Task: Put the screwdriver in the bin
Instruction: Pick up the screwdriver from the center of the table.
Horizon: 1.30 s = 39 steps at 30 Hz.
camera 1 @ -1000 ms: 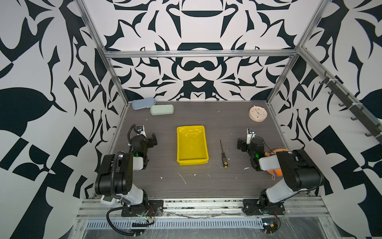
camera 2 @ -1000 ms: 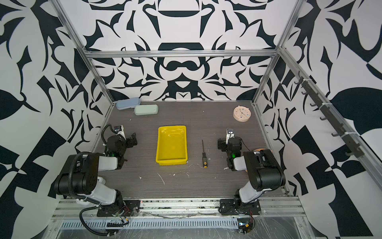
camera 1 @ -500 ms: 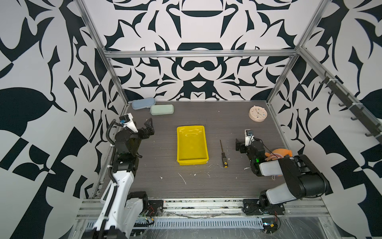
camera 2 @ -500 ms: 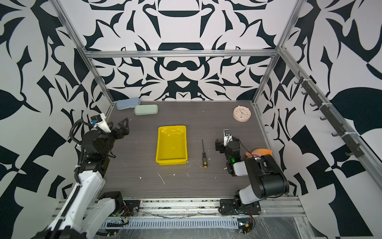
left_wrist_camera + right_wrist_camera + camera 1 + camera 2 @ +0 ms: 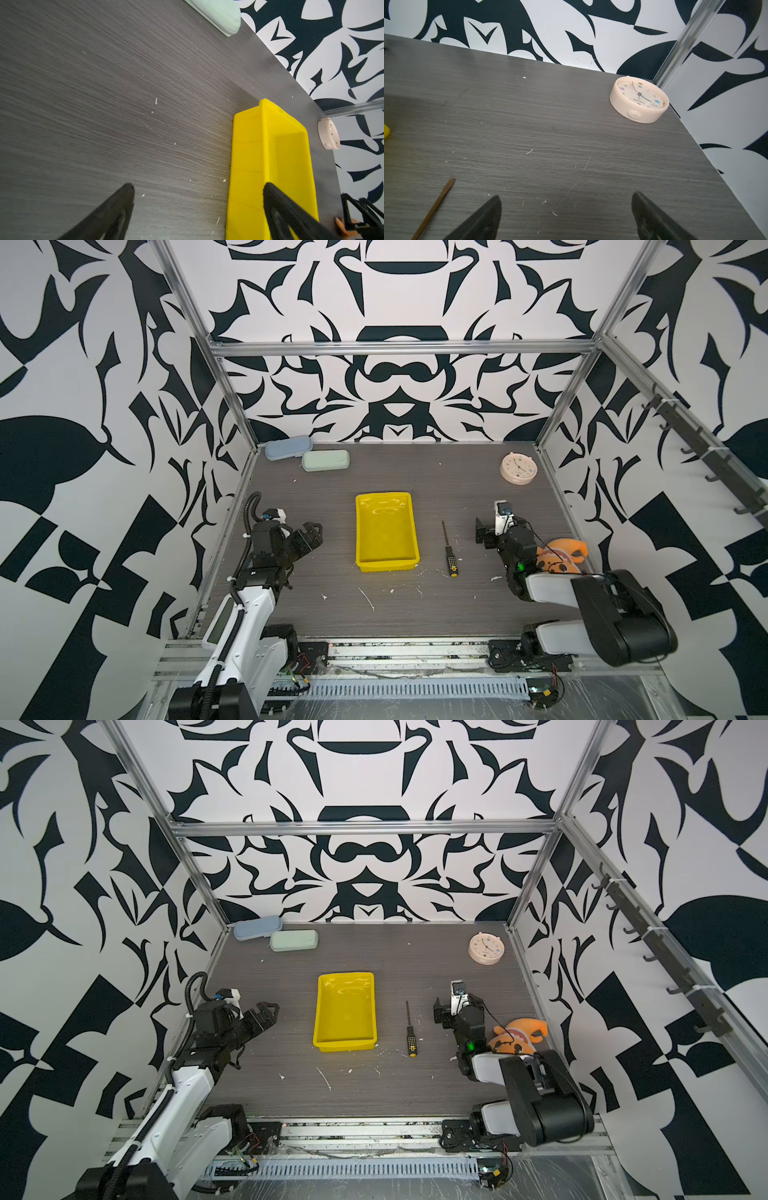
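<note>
Swinging back down toward the bin, the left fingers gape empty like the right fingers, the screwdriver lying untouched on the tabletop.

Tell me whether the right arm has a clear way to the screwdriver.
Probably yes. The screwdriver lies flat close beside the open right pincer, nothing stands between them, and the bin sits on its far side.

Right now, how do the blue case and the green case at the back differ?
Colour: the blue case is pale blue, the green case pale green. Place: the blue case sits deepest in the back corner; the green case lies beside it, nearer the bin. Both are oblong, rounded and lying flat.
</note>
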### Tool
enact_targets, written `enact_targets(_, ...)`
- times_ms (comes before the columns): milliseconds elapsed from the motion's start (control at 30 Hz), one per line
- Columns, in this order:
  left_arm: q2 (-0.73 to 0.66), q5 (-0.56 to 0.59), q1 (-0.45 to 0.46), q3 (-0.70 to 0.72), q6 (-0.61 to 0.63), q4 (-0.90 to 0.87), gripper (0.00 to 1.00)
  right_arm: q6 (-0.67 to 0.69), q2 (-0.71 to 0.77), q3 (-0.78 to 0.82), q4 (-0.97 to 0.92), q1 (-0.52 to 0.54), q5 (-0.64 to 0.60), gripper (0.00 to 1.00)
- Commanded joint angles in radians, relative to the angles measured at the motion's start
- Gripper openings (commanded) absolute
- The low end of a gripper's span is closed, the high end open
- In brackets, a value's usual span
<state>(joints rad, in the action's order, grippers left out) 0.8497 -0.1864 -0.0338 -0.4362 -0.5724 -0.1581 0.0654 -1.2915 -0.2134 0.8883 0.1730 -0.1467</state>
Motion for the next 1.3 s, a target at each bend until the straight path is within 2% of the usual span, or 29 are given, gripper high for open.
enact_targets(0,-0.038,0.068,0.000,-0.008,-0.046,-0.060,0.99,-0.068,0.199,-0.086,-0.268,0.005,-0.024,1.00)
enact_targets(67,-0.065,0.147,0.000,-0.020,-0.062,-0.128,0.99,-0.196,0.316,-0.172,-0.521,0.005,-0.078,1.00)
enact_targets(133,-0.100,0.235,0.000,-0.009,-0.116,-0.181,0.99,-0.508,0.402,-0.262,-0.847,0.005,-0.243,1.00)
enact_targets(200,-0.132,0.272,0.000,0.010,-0.146,-0.193,0.99,-0.828,0.456,-0.298,-1.089,-0.001,-0.387,1.00)
enact_targets(233,-0.150,0.269,0.000,0.016,-0.149,-0.191,0.99,-0.850,0.483,-0.301,-1.138,-0.006,-0.392,1.00)
enact_targets(333,-0.184,0.280,0.000,0.029,-0.155,-0.201,0.99,-0.760,0.542,-0.302,-1.140,-0.007,-0.303,0.99)
enact_targets(467,-0.230,0.334,0.000,0.027,-0.171,-0.247,0.99,-0.770,0.561,-0.318,-1.195,-0.006,-0.232,0.99)
enact_targets(567,-0.270,0.339,0.000,0.054,-0.194,-0.242,0.99,-0.762,0.517,-0.367,-1.277,-0.006,-0.131,0.99)
enact_targets(667,-0.311,0.398,0.000,0.069,-0.250,-0.275,0.99,-0.776,0.408,-0.461,-1.401,0.016,-0.067,1.00)
enact_targets(733,-0.345,0.385,0.000,0.084,-0.258,-0.265,0.99,-0.803,0.358,-0.486,-1.421,0.089,-0.069,1.00)
enact_targets(800,-0.377,0.364,0.000,0.105,-0.269,-0.254,0.99,-0.843,0.341,-0.506,-1.446,0.200,-0.125,0.97)
enact_targets(900,-0.423,0.359,-0.001,0.135,-0.276,-0.229,0.99,-0.931,0.336,-0.513,-1.485,0.382,-0.214,0.87)
enact_targets(967,-0.447,0.362,0.000,0.147,-0.278,-0.220,0.99,-0.980,0.324,-0.501,-1.475,0.459,-0.207,0.77)
enact_targets(1000,-0.457,0.360,0.000,0.151,-0.279,-0.221,0.99,-0.987,0.309,-0.491,-1.452,0.480,-0.184,0.73)
enact_targets(1067,-0.470,0.355,0.000,0.150,-0.278,-0.230,0.99,-0.988,0.273,-0.486,-1.432,0.499,-0.157,0.71)
enact_targets(1133,-0.478,0.363,-0.001,0.152,-0.283,-0.237,0.99,-0.987,0.234,-0.493,-1.436,0.508,-0.155,0.63)
enact_targets(1267,-0.472,0.365,-0.001,0.153,-0.287,-0.233,0.99,-0.993,0.190,-0.471,-1.394,0.521,-0.126,0.62)
